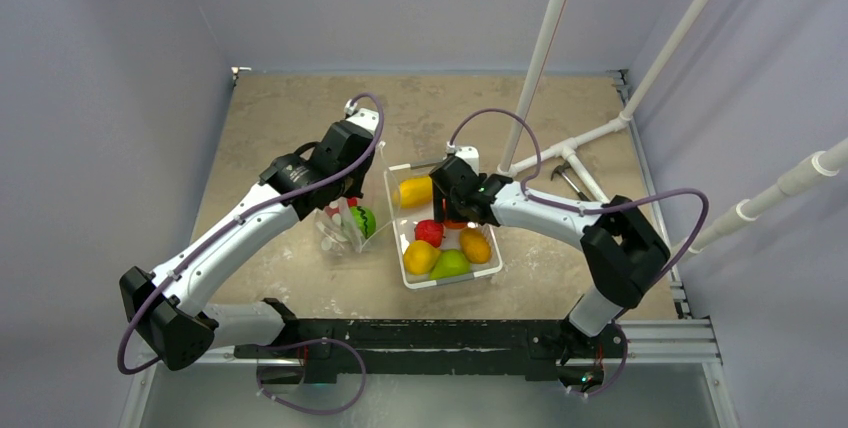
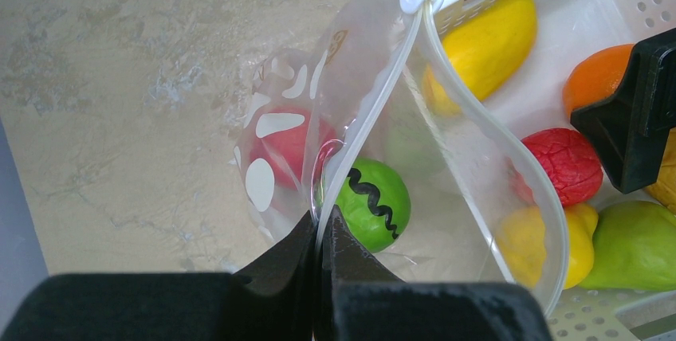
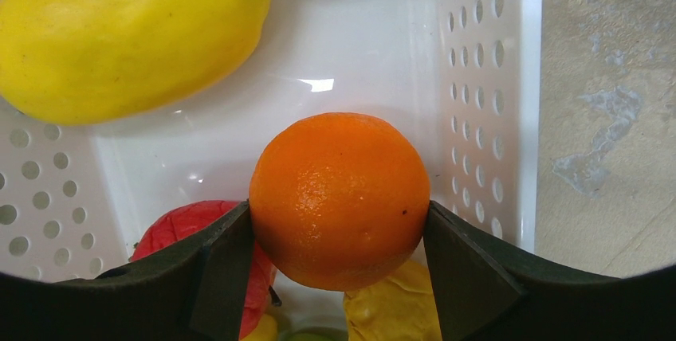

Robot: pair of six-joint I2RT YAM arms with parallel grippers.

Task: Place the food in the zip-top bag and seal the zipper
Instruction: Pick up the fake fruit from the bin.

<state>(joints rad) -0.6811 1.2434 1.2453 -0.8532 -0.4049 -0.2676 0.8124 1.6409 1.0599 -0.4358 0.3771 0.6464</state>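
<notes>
Status, all positions given from the white tray [image 3: 478, 102]:

- The clear bag [image 2: 359, 62] is held up off the bench [image 1: 290, 118] just beside the tray's left wall, its mouth gaping toward the tray.
- The left hand [image 2: 323, 229] is clenched on the bag's rim, with the zipper [image 2: 373, 102] strip pinched between its tips. The zipper is unsealed and bowed open in a wide loop.
- Two pieces are seen in the bag: a green ball with a black zigzag [image 2: 371, 205] and a red fruit [image 2: 287, 146].
- The right hand [image 3: 336, 213] is placed inside the tray near its right wall, one finger pressed to each side of the orange [image 3: 339, 194]. This is judged a grasp. Whether the orange is lifted off the tray floor cannot be told.
- Left in the tray: the long yellow fruit [image 3: 119, 30] at the far end, the red bumpy fruit [image 2: 566, 162] mid-tray, and the yellow [image 1: 421, 256], green [image 1: 450, 265] and yellow-orange [image 1: 475, 245] pieces at the near end.

Progress is judged at roughly a quarter: two pieces bagged, one in hand, five to be fetched. After that the zipper is to be closed along its full length.

Risk: the mouth is kept open by a single pinch point, so it may sag as weight is added.
</notes>
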